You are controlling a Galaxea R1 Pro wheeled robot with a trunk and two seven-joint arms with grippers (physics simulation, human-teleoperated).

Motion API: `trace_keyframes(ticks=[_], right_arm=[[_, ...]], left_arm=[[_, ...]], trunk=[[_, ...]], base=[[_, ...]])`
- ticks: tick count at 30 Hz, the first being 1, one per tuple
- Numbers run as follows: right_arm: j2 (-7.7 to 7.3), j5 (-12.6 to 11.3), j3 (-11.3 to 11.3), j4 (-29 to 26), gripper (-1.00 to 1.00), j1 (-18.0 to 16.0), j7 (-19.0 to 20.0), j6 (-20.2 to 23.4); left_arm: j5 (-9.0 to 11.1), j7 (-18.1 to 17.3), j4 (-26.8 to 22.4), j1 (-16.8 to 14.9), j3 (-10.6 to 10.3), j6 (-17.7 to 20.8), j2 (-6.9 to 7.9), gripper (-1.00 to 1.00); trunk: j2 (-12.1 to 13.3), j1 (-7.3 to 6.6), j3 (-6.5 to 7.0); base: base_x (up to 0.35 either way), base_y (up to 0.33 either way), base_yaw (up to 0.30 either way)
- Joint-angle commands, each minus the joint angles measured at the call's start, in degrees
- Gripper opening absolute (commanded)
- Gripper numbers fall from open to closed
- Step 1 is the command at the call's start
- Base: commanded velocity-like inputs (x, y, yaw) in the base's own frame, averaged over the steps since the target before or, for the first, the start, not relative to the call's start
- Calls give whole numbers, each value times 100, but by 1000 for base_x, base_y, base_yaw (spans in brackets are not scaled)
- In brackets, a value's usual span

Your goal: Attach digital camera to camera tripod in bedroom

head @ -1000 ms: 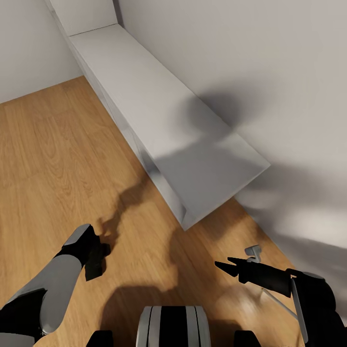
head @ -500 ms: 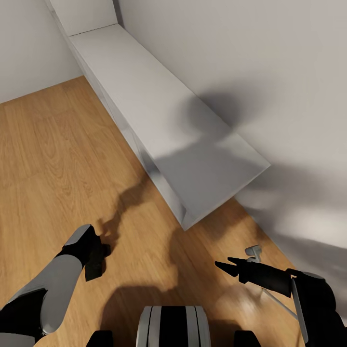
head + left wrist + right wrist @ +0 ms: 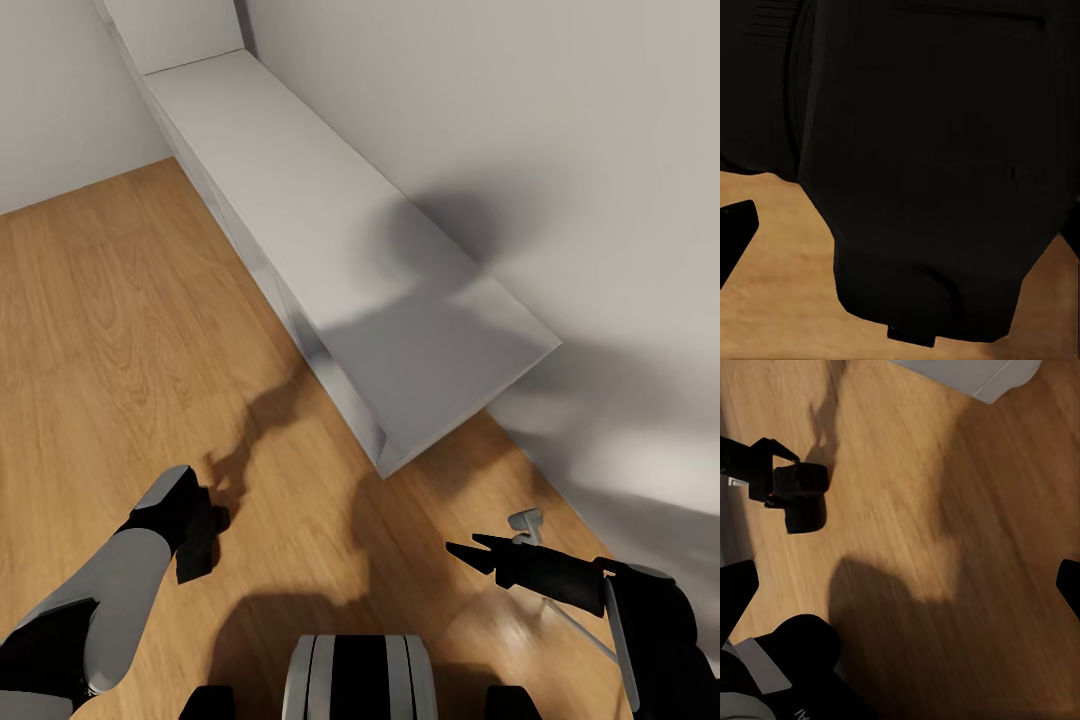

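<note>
Digital camera point(image 3: 801, 502) pinched in left gripper point(image 3: 200, 540), low over wood floor point(image 3: 120, 330). Right gripper point(image 3: 470, 552) spread, holding nothing — grey tripod-like head point(image 3: 526, 521) just behind its fingertips. Risk of camera slipping — shallow grip, jolts while driving.

Items showing, counted:
- digital camera point(image 3: 801, 499) — one, black, sitting in the left hand point(image 3: 195, 535).
- hands — two: left, and right hand point(image 3: 480, 552) with fingers showing spread.
- long white surface point(image 3: 330, 250) — one, running along the wall.
- wood plank floor point(image 3: 120, 340) — one.
- small grey tripod head — one, up on its thin leg beside the right hand.
</note>
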Motion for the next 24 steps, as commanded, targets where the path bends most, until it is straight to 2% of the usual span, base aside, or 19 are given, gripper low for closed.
trace_keyframes(ticks=[1,7,8,15,24], right_arm=[[2,55,-9,-6,100,-5,58,37],[2,53,-6,-6,100,-5,58,37],[2,54,-11,-6,100,-5,58,37],[2,55,-13,-6,100,-5,58,37],[2,55,-13,-6,100,-5,58,37]], left_arm=[[44,-116,2,-1,3,-9,0,100],[44,-522,15,-1,-3,15,0,100],[48,-800,69,-1,-4,43,0,100],[45,-906,219,-1,-9,112,6,100],[34,-967,268,-1,-14,415,9,100]], trunk=[[-1,-1,-3],[-1,-1,-3],[-1,-1,-3],[-1,-1,-3],[-1,-1,-3]], base=[[0,0,0],[0,0,0],[0,0,0],[0,0,0],[0,0,0]])
